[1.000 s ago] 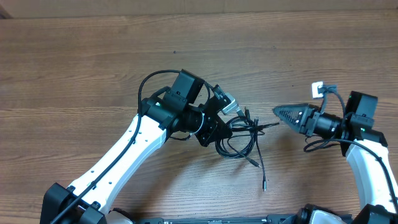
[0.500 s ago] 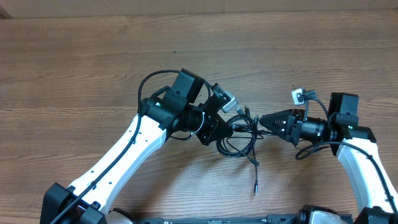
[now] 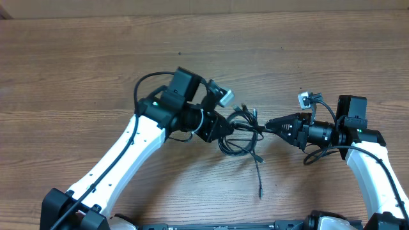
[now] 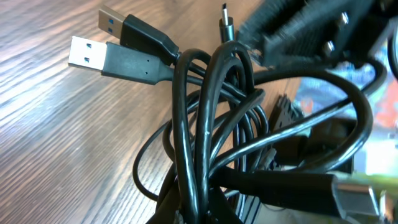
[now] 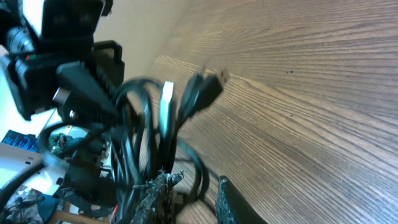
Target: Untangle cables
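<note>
Held up between the two arms above the brown wood-grain table (image 3: pixel 77 57), the thin black flexible cables (image 3: pixel 241 126) are hanging as one small knotted bundle. One loose strand (image 3: pixel 259 167) is trailing away from it toward the near edge. The left gripper (image 3: pixel 218 126) is clamping the bundle's left side with its jaws fully together on the cords, and the left wrist view is showing loops crossing tightly over one another. Two flat silver-tipped plugs (image 4: pixel 93 55) are sticking out clear of the knot.

The right gripper (image 3: pixel 267 125) is pointing its tip at the bundle's right edge and touching a strand there. In the right wrist view its fingers (image 5: pixel 155 194) are standing slightly apart with cords running at them. Whether they are actually pinching one, I cannot tell.

These cords are likely handling as light, limp and fairly slick, so a loop is probably going to slide rather than lift. Hard pulling is likely just tightening the knot. The stiff plug bodies are looking like the better hold, since they give the pads a firm, flat purchase. The free trailing strand is another fair place to start feeding a cord back through.
</note>
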